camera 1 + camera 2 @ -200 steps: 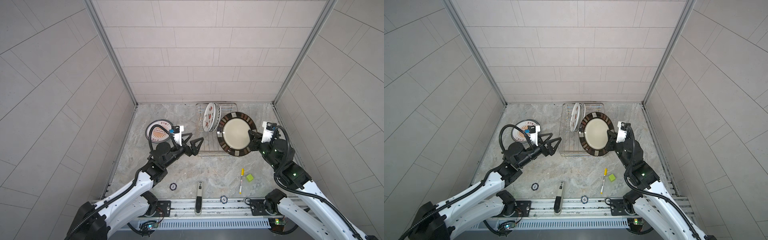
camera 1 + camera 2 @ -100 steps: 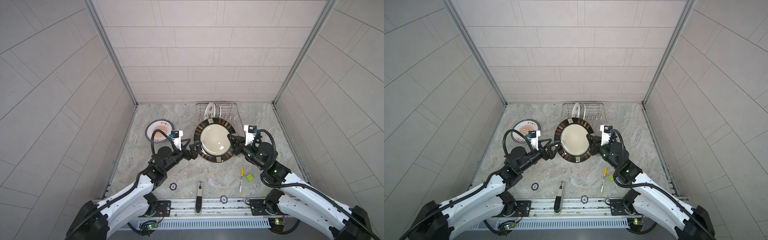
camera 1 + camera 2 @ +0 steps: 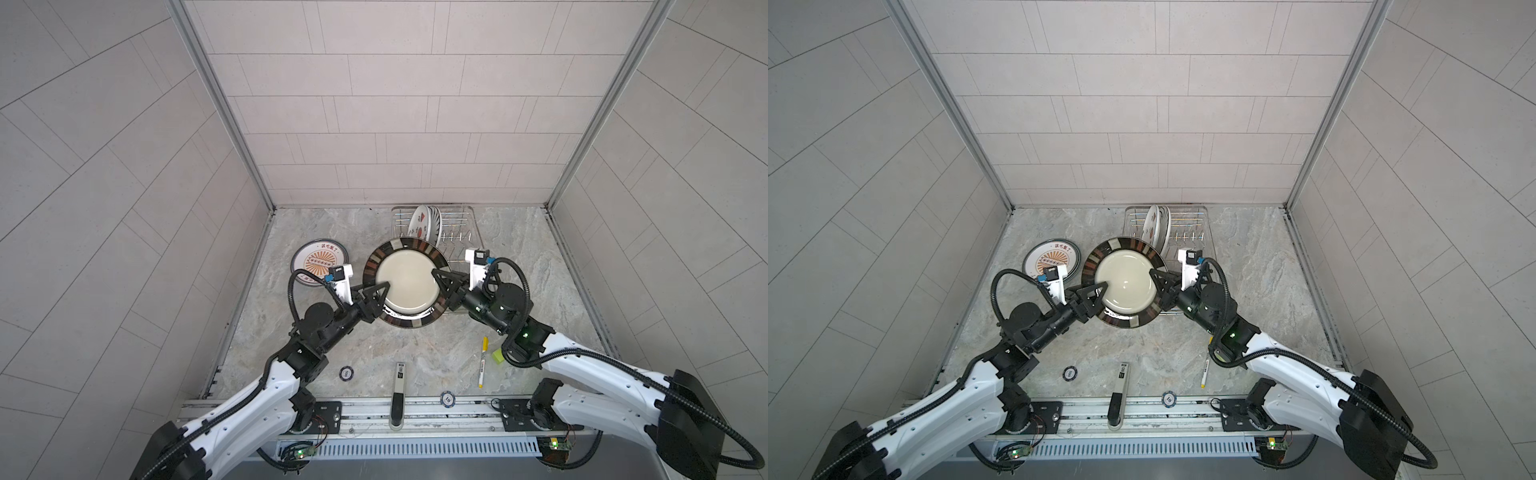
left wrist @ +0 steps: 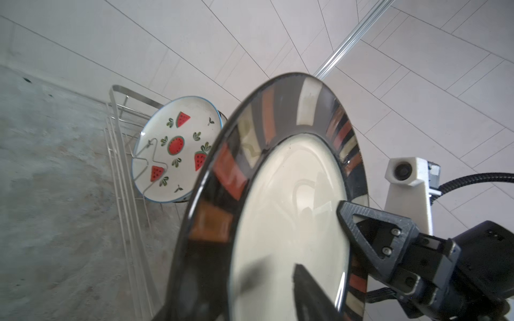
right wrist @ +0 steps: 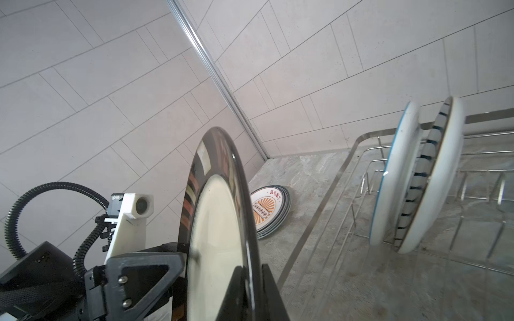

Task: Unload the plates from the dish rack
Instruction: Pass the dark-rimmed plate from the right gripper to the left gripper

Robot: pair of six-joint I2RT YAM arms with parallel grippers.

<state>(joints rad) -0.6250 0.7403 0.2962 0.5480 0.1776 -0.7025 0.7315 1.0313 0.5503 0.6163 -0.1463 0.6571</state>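
**Handover risk: a heavy plate on a thin pinch**

Holds the brown-rimmed plate tilted in the air above the middle of the table, just in front of the near end of the dish rack. Clamps the right side of its rim in the right gripper, jaws closed on it. Straddles the opposite side with the left gripper, one finger across the cream face. Cannot tell whether those jaws already press the glaze or stand just off it.

Looks like a pass from right to left, so the chief danger is letting go on the right before the left truly bites. Would send a wide, glossy plate down onto the table or the rack wires. Could also let it pivot and slide out of a shallow grip at one edge. Pulling apart with both sides clamped could wrench or chip the rim.

Beyond that, swinging left too low could clip the sunburst stack lying flat near the table's left edge, toward the far corner. Setting down hard there could crack a plate. Drifting back could knock the upright plates in the rack at the far edge.
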